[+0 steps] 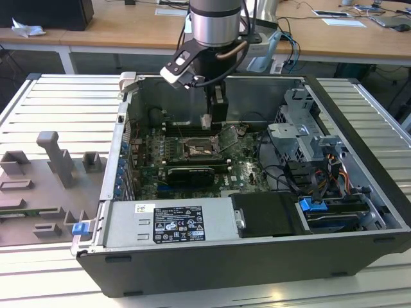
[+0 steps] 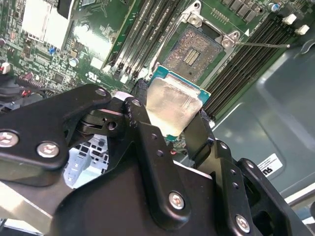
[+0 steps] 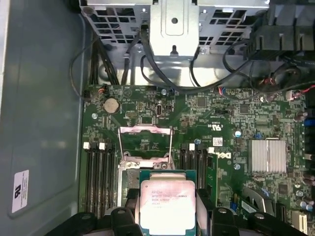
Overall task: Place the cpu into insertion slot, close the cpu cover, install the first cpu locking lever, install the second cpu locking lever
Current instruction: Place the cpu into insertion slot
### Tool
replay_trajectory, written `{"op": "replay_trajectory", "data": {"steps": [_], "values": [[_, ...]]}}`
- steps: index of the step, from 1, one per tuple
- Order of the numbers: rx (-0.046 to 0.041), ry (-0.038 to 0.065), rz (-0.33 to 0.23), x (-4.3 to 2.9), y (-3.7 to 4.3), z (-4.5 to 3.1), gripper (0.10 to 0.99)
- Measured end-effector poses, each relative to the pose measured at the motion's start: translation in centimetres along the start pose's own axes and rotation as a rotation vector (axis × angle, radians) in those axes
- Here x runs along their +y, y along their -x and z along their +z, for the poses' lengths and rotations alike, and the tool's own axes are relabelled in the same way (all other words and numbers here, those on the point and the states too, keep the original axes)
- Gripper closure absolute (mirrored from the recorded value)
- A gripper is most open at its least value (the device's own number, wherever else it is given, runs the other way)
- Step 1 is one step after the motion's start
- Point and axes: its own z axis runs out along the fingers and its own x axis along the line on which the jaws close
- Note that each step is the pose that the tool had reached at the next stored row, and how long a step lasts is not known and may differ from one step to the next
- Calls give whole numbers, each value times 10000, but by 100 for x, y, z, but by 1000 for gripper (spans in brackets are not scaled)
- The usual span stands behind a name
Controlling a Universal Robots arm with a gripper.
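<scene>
My gripper (image 2: 172,120) is shut on the cpu (image 2: 173,103), a small square chip with a pale metal top, clamped by its edges between two black fingers (image 2: 143,123). In the second wrist view the chip hangs tilted a little way off the insertion slot (image 2: 193,51), whose dark contact field lies bare inside its silver rim. The first wrist view shows the cpu (image 3: 167,202) over the near part of the socket, with the cpu cover (image 3: 145,129) swung open beyond it. In the exterior view the gripper (image 1: 206,125) hovers just above the insertion slot (image 1: 200,149).
Long memory slots (image 3: 101,177) flank the socket on both sides. A thin wire lever (image 2: 261,44) sticks out beside it. A black card (image 1: 187,173), a power supply (image 1: 168,223) and a drive cage (image 1: 302,138) with cables crowd the open case (image 1: 212,273).
</scene>
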Motion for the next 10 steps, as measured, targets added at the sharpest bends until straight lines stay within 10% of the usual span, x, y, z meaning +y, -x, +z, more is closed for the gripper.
{"op": "replay_trajectory", "data": {"steps": [10], "values": [[-92, 20, 1037, -2, 0, 24, 545]]}}
